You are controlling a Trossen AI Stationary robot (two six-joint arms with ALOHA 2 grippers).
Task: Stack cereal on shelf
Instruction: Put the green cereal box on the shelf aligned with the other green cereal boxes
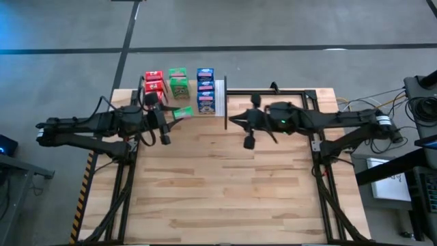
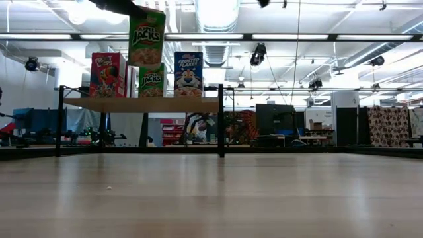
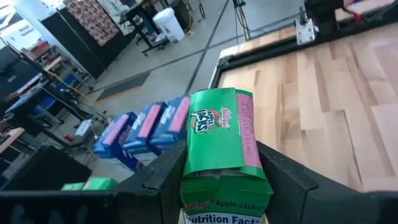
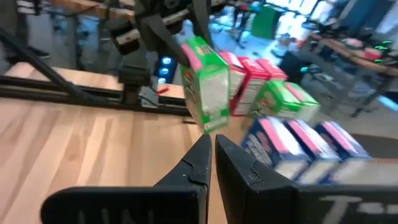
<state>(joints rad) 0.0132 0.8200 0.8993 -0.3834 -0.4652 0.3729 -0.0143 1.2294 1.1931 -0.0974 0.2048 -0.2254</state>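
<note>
The shelf [image 2: 145,104] stands at the table's far edge and carries red cereal boxes [image 1: 153,82], green ones [image 1: 178,82] and blue ones [image 1: 205,90], standing on their bottom ends. My left gripper [image 3: 224,180] is shut on another green cereal box [image 3: 219,140], in the air before the shelf and above its plank [image 2: 147,36]. My right gripper [image 4: 212,149] is shut and holds nothing. It hovers right of the shelf's white end strip [image 1: 220,97] and points toward the held box [image 4: 208,93]. My left gripper pinches the green box between its two fingers [image 3: 166,177], one on each side of the end nearest the wrist [image 3: 224,186]. The fingers come nearly level from the table's left. The box stands upright, printed front toward the near edge, clear of shelf and table.
A black metal frame [image 1: 300,92] runs along the far right edge and down the table's sides. The bare wooden tabletop [image 1: 225,191] stretches toward the near edge. Cables and equipment [image 1: 416,102] sit off the table at the right.
</note>
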